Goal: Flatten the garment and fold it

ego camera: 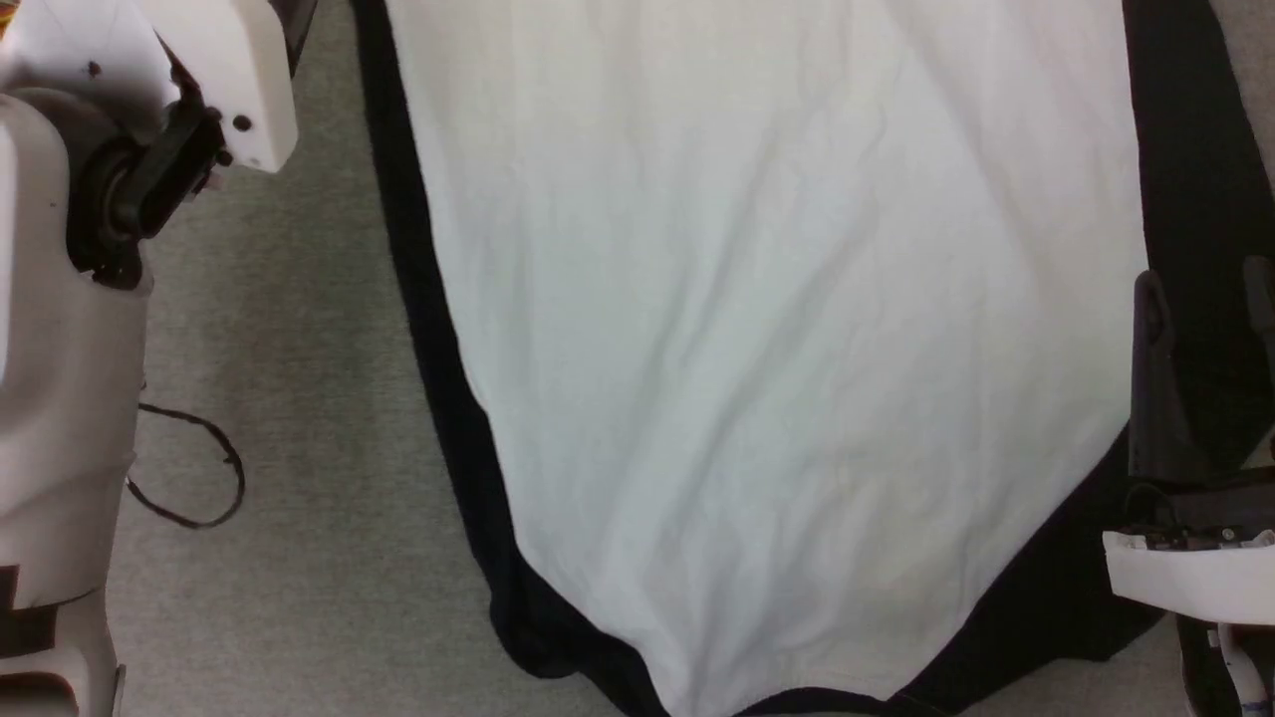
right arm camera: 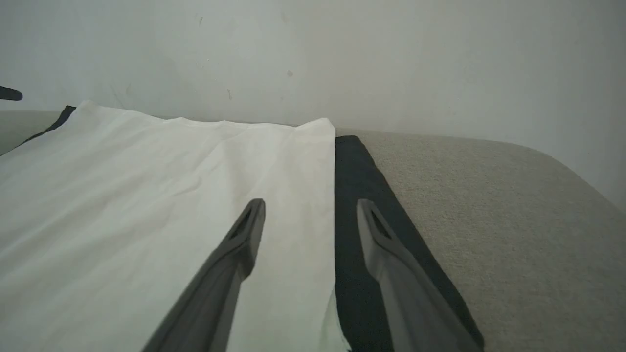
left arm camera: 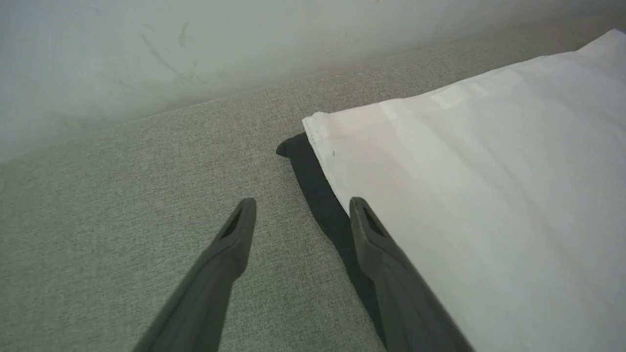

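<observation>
The garment (ego camera: 777, 349) lies spread flat on a grey cloth surface, white body up, with a black sleeve along its left edge (ego camera: 428, 299) and another along its right edge (ego camera: 1195, 149). My right gripper (ego camera: 1205, 279) hovers open over the right sleeve. In the right wrist view this gripper (right arm camera: 311, 205) straddles the line between the white body (right arm camera: 146, 195) and the black sleeve (right arm camera: 357, 195). My left gripper (left arm camera: 303, 205) stands open over the grey surface beside the garment's white corner (left arm camera: 323, 127). Its right finger (left arm camera: 371, 234) lies over the white body's edge.
A pale wall (right arm camera: 342, 58) rises just behind the grey surface (ego camera: 299, 299). A thin black cable (ego camera: 209, 478) loops on the surface at the left, beside my pale left arm (ego camera: 60, 349). The surface's rounded edge (right arm camera: 577, 171) falls away at the right.
</observation>
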### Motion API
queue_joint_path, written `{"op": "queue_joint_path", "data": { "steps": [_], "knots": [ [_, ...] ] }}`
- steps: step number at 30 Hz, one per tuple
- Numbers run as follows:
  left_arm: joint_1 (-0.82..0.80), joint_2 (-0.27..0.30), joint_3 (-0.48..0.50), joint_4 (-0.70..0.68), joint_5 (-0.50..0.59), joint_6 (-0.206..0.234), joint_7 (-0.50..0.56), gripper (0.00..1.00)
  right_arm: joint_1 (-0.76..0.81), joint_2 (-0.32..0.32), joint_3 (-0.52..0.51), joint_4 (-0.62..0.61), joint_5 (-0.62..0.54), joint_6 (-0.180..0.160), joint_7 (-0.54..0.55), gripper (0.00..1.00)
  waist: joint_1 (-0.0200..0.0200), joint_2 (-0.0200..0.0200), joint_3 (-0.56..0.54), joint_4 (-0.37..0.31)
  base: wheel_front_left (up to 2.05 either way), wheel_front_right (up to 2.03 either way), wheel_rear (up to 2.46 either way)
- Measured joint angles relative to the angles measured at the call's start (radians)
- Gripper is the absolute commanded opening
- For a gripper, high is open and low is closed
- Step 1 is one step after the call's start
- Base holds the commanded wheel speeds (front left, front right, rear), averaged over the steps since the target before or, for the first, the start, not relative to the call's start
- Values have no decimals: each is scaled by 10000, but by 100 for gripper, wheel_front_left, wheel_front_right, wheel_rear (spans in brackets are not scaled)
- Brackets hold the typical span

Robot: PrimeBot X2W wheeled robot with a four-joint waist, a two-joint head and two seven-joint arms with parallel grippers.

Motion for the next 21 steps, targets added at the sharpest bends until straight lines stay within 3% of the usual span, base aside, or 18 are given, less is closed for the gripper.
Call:
{"op": "queue_joint_path", "data": {
  "steps": [21],
  "knots": [
    [-401,10,-61,763,-77,15,-566,100,-38,-142,-167,-54,13,0,44,100,-2,0,758,-391,0,0,0]
  ]
}}
